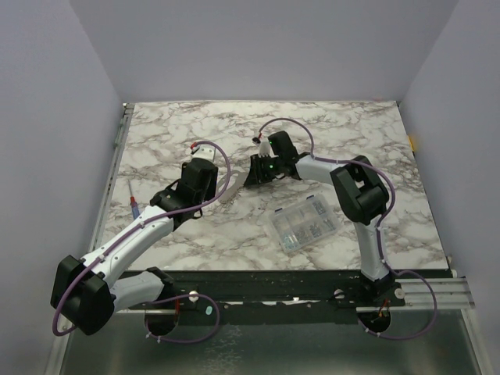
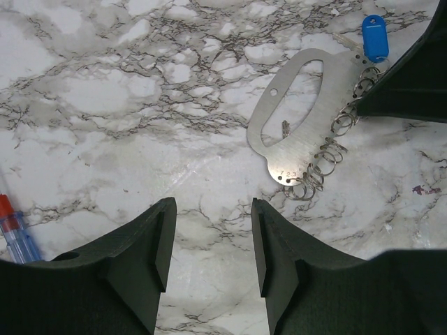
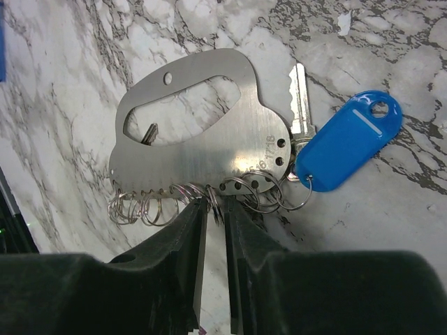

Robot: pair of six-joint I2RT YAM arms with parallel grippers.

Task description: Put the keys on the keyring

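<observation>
The keyring is a flat silvery oval plate (image 3: 202, 132) with several small split rings along one edge; it lies on the marble and also shows in the left wrist view (image 2: 300, 118) and faintly in the top view (image 1: 228, 191). A key with a blue plastic head (image 3: 349, 139) hangs on one end ring; it also shows in the left wrist view (image 2: 375, 38). The green and yellow keys are out of view. My right gripper (image 3: 215, 206) is nearly closed around one split ring at the plate's edge. My left gripper (image 2: 213, 206) is open and empty, just short of the plate.
A clear compartment box (image 1: 305, 223) of small parts lies right of centre near the front. A slim red-and-blue stick (image 1: 134, 205) lies at the left, beside my left arm, and shows in the left wrist view (image 2: 15, 230). Purple walls enclose the table.
</observation>
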